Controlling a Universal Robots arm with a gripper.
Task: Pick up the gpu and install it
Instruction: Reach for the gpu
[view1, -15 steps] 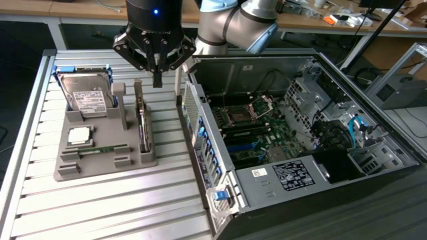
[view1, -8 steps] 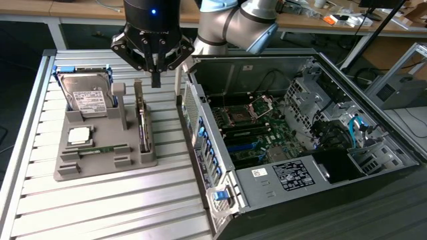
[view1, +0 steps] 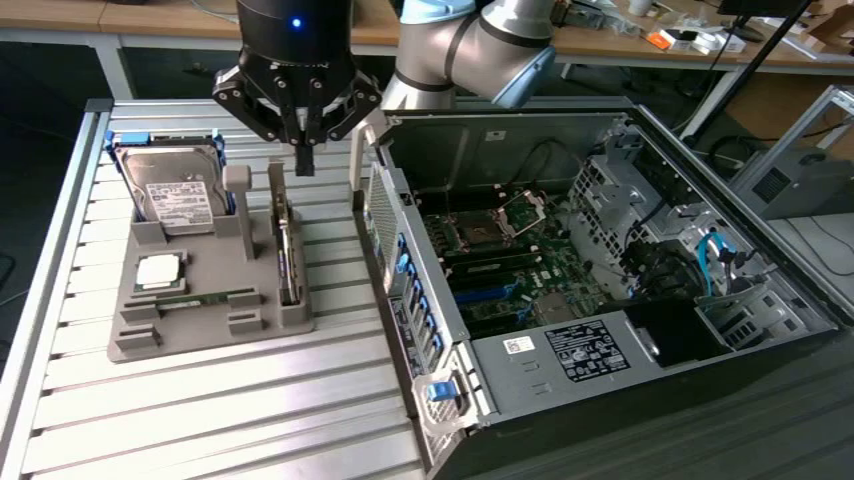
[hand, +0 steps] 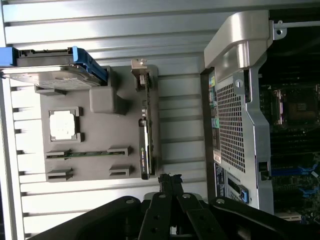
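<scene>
Slatted metal table (view1: 200, 420), cluttered benches beyond. Grey holder (view1: 200, 335) sits at the exterior view's left. The gpu (view1: 284, 250) stands on edge in its right-hand slot, long axis running near to far, silvery bracket (view1: 276, 185) at the far end. Gripper (view1: 304, 160) hangs above that far end, jaws pinched together, holding nothing, clear of the card. Hard drive (view1: 180, 195), processor chip (view1: 160, 270) and memory stick (view1: 200, 298) share the holder. Open computer case (view1: 441, 150) lies just right, its perforated wall beside the card. Wrist view looks down along the card's thin top edge; exterior view gives the motherboard (view1: 507, 250) inside the case.
</scene>
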